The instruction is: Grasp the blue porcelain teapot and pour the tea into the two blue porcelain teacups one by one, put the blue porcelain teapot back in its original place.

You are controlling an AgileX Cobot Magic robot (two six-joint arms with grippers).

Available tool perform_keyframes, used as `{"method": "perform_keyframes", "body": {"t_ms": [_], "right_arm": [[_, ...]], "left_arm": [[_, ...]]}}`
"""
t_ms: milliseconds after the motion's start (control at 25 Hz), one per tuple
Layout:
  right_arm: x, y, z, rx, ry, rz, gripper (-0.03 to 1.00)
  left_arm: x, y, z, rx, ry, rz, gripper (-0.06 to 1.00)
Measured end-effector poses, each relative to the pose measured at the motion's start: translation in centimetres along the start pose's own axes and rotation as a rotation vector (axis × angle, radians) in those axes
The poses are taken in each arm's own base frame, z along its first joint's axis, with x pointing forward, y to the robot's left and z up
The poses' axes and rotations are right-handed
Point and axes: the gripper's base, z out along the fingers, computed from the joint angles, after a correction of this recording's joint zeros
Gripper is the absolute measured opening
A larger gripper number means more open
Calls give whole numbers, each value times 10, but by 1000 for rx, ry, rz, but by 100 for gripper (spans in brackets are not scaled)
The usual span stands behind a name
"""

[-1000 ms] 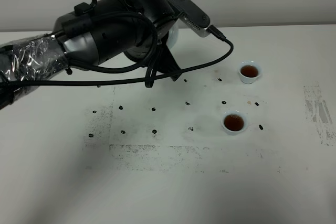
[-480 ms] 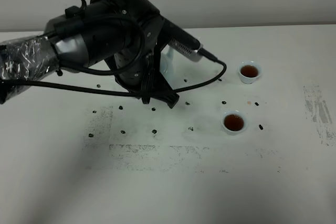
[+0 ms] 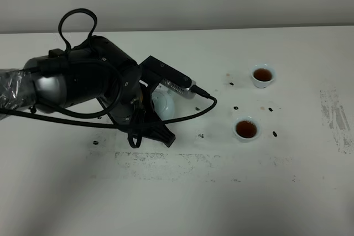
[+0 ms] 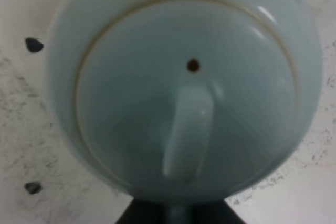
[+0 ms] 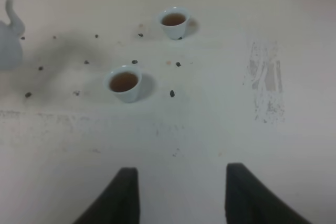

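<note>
Teapot [image 4: 184,98]: pale sky-blue glaze, round lid, small vent hole.

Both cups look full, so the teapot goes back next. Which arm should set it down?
Left: its gripper already holds the teapot; the right gripper is open, empty, short of the cups.

Pale-blue lidded teapot [image 4: 184,98] upright, held by its handle in the left claw [image 3: 145,115]. Two pale-blue teacups [image 3: 246,129] [image 3: 263,75], both holding brown tea, well apart from that claw.
</note>
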Motion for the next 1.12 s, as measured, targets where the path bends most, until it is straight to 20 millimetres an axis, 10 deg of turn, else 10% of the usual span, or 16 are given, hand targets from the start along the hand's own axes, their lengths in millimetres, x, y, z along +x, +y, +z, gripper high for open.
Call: {"method": "perform_keyframes", "body": {"t_ms": [1120], "right_arm": [[0, 0, 0, 0, 0, 0, 41]], "left_arm": [[19, -7, 45, 32, 12, -5, 9]]}}
